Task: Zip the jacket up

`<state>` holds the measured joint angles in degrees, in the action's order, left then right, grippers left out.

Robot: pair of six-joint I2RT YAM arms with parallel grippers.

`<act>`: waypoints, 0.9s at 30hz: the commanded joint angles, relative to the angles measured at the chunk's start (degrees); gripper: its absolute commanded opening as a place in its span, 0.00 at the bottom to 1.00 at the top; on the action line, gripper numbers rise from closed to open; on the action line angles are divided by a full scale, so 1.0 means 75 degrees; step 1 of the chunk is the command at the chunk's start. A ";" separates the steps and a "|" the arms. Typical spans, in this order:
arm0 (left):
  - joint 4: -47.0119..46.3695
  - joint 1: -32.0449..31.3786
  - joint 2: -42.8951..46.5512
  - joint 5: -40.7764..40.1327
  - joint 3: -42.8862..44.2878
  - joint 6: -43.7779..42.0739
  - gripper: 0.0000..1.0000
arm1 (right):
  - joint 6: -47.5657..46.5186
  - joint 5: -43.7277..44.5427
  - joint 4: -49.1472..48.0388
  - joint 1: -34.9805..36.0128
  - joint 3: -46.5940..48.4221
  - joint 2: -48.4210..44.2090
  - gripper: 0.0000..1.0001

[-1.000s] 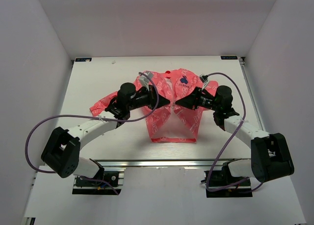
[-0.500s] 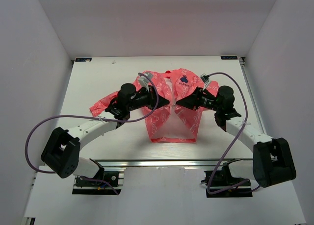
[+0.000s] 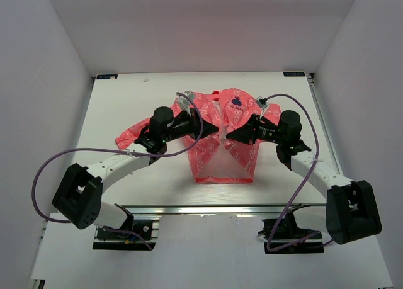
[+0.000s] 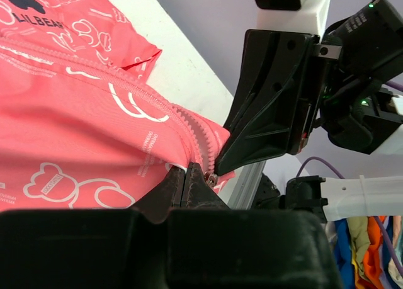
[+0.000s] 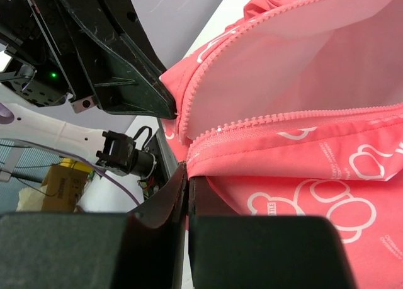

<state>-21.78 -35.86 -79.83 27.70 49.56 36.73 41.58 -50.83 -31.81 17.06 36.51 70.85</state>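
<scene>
Fingertips of the left gripper [image 4: 187,174] are seen pressed together, with one front edge of the jacket [image 4: 75,131] pinched between them at the end of a row of zipper teeth [image 4: 189,122]. A small metal piece [image 4: 211,177] is noted right at the tips; it is the zipper's slider. The right gripper [image 5: 187,172] is likewise closed, clamped on the opposite front edge just below that edge's own teeth.

From overhead, the two grippers are found tip to tip, close together, about halfway down the garment front. Below them the front is parted in a triangular opening that widens down to the hem [image 3: 220,179], and the paler pink lining [image 3: 223,163] is exposed.

The jacket is recorded as thin coral-pink fabric with an all-over white outline print of bear shapes and lettering. A dark blue emblem [image 3: 236,102] is carried on the chest near the collar. The garment is laid at the middle of the white table [image 3: 126,100], collar toward the far edge and hem toward the arm bases. One sleeve [image 3: 129,136] is stretched out to the left, partly hidden by the left arm.
</scene>
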 commanded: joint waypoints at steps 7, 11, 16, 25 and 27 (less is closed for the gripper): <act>-0.0553 -0.0059 0.0039 0.0372 0.0189 0.0177 0.00 | 0.0186 -0.0266 -0.0633 0.0139 0.0183 0.0093 0.00; -0.0553 -0.0059 0.0050 0.0419 0.0177 0.0165 0.00 | 0.0256 -0.0137 -0.0762 0.0151 0.0229 0.0116 0.00; -0.0541 -0.0059 0.0097 0.0443 0.0002 0.0188 0.00 | 0.0712 -0.0031 -0.1347 0.0151 0.0101 0.0128 0.00; -0.0716 -0.0059 0.0168 0.0548 -0.0116 0.0259 0.00 | 0.1041 0.0144 -0.1676 0.0151 0.0042 0.0151 0.00; -0.0752 -0.0059 0.0179 0.0607 -0.0127 0.0271 0.00 | 0.1065 0.0238 -0.1700 0.0151 0.0030 0.0139 0.00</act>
<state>-25.02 -35.86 -80.27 29.71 49.12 38.48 48.01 -50.28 -39.40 17.76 36.51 71.88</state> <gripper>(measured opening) 0.019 0.013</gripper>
